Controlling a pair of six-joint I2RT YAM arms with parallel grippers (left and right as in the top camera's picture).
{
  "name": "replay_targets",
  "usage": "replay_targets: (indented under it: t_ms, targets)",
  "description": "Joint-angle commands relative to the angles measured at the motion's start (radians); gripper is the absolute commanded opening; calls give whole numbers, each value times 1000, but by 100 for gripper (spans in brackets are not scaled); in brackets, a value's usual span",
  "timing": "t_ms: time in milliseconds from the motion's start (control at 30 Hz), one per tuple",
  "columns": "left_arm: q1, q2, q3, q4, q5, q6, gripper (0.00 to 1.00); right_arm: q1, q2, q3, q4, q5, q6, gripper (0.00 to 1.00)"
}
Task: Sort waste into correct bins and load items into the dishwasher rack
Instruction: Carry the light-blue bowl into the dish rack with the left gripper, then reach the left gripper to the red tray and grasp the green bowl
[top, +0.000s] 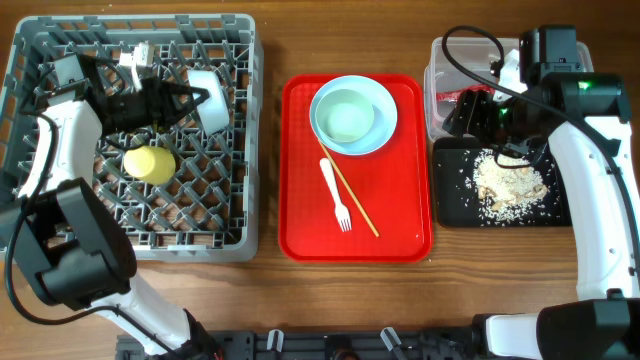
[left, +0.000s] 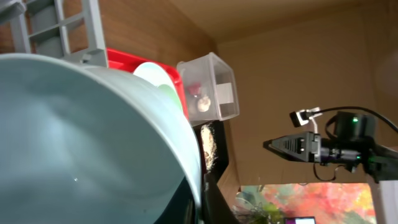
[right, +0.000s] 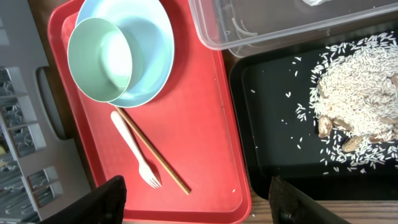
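Observation:
My left gripper (top: 190, 100) is shut on a mint-green bowl (top: 212, 100), held on its side inside the grey dishwasher rack (top: 130, 250). That bowl fills the left wrist view (left: 81, 137). A yellow cup (top: 150, 163) lies in the rack. The pale-blue plate (top: 385, 130) holds the second mint bowl (top: 347, 115). The white fork (top: 335, 195) and chopstick (top: 355, 205) lie below them. My right gripper (top: 478, 118) is open and empty, between the clear tub (top: 437, 90) and the black tray (top: 450, 195). The red wrapper (top: 450, 100) is in the tub. The rice (top: 510, 185) is on the black tray.
The plate, fork and chopstick all lie on a red serving tray (top: 400, 200) between the rack and the bins. In the right wrist view the tray (right: 205, 124) lies below my open fingers, with the tub (right: 261, 25) and rice (right: 354, 93) to the right.

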Motion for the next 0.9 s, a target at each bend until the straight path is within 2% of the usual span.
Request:
replay_targets:
  t_ms: [0,67,167,267,533,600,867]
  targets:
    - [13,29,-2,-27,-235,21,9,0,4,16,-2,16,-18,74]
    - [27,28,-2,-42,-282,21,9,0,4,16,-2,16,-18,74]
    - [60,28,-2,-65,-291,17,20,0,4,16,-1,16,-18,74]
    - [89,26,-2,-94,-290,18,22,0,4,16,-1,16,-18,74]
    - [122,-15,-1,-166,-290,18,43,0,4,16,-1,16,-18,74]
    - [122,-44,-1,-166,-290,18,50,0,4,16,-1,16,-19,74]
    - [107,-245,-1,-160,-291,18,60,0,4,16,-2,16,-19,74]
